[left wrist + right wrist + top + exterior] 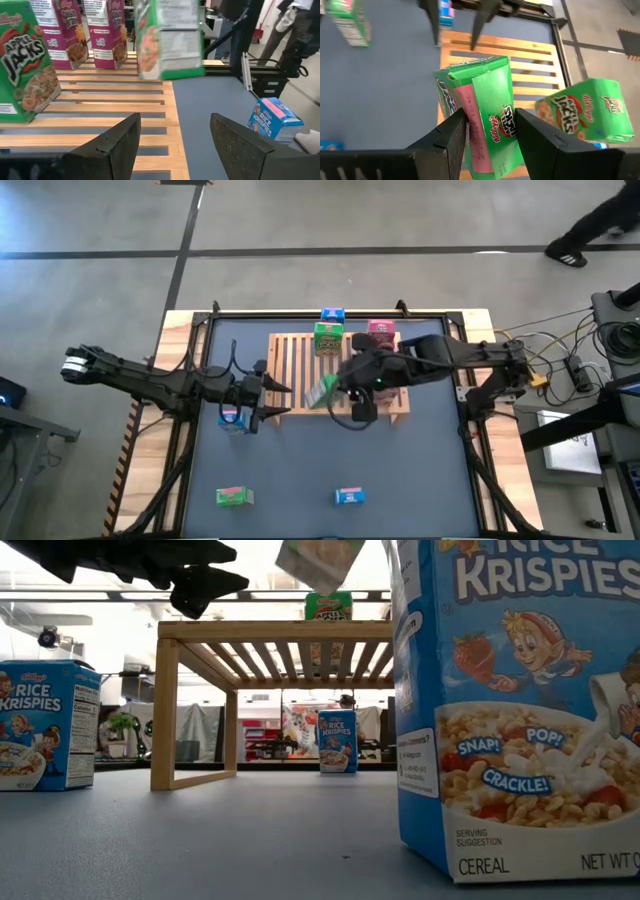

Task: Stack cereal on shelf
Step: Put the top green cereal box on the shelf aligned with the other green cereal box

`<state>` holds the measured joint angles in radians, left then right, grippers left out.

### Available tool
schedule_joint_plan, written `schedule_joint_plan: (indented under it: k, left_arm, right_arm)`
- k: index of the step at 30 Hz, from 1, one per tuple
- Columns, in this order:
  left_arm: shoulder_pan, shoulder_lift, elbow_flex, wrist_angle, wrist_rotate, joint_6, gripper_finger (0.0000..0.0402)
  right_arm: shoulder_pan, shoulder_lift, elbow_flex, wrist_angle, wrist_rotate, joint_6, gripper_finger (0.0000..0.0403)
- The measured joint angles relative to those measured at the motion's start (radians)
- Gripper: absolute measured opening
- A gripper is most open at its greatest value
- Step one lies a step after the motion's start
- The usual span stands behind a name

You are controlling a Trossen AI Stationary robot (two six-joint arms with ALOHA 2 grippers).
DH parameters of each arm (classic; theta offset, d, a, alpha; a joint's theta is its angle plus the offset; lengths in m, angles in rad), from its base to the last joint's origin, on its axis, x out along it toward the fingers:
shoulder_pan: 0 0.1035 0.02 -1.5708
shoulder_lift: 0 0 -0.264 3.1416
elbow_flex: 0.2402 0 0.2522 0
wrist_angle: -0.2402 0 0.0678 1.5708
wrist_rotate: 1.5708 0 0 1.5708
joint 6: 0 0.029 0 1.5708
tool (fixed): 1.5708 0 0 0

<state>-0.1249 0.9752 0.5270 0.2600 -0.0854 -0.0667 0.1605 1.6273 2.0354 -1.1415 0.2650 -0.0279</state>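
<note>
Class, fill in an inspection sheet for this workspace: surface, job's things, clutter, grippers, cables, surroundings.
Surface: dark grey table top, wooden border.
Job's things: wooden slatted shelf; on it a green box and pink boxes, a blue box behind; loose boxes on the table include a green one and a blue one.
Clutter: nothing seen.
Grippers: right gripper shut on a tilted green cereal box above the shelf; left gripper open, empty, at the shelf's left edge.
Cables: bundle right of the table.
Surroundings: a person's legs on the floor beyond.

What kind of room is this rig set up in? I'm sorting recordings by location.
Probably a robotics lab or workshop: taped lines on a bare concrete floor, loose cables and equipment beside the table, and cluttered workbenches behind the wooden rack.
</note>
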Motion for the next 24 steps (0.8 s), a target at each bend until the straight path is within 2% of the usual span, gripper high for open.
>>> schedule_joint_plan:
  k: [3, 8, 13, 16, 20, 24]
  left_arm:
    - [0.000, 0.000, 0.000, 0.016, -0.031, -0.018, 0.0223]
    - [0.000, 0.003, 0.004, 0.142, -0.056, -0.022, 0.0223]
    - [0.000, 0.023, 0.048, 0.146, -0.128, 0.028, 0.0223]
    - [0.001, 0.062, 0.081, 0.141, -0.137, 0.046, 0.0223]
    - [0.000, 0.122, 0.152, 0.072, -0.139, 0.085, 0.0225]
    - [0.001, 0.191, 0.256, -0.062, -0.142, 0.089, 0.0248]
  right_arm:
    - [-0.020, 0.012, 0.000, -0.024, 0.000, -0.003, 0.0151]
    - [-0.034, 0.023, 0.000, -0.028, 0.008, -0.013, 0.0151]
    - [-0.037, 0.034, 0.000, -0.025, 0.081, -0.012, 0.0151]
    - [-0.042, 0.034, 0.000, -0.023, 0.102, -0.008, 0.0151]
    - [-0.042, 0.034, 0.000, -0.021, 0.103, 0.002, 0.0151]
    - [-0.042, 0.034, 0.000, -0.021, 0.103, 0.004, 0.0151]
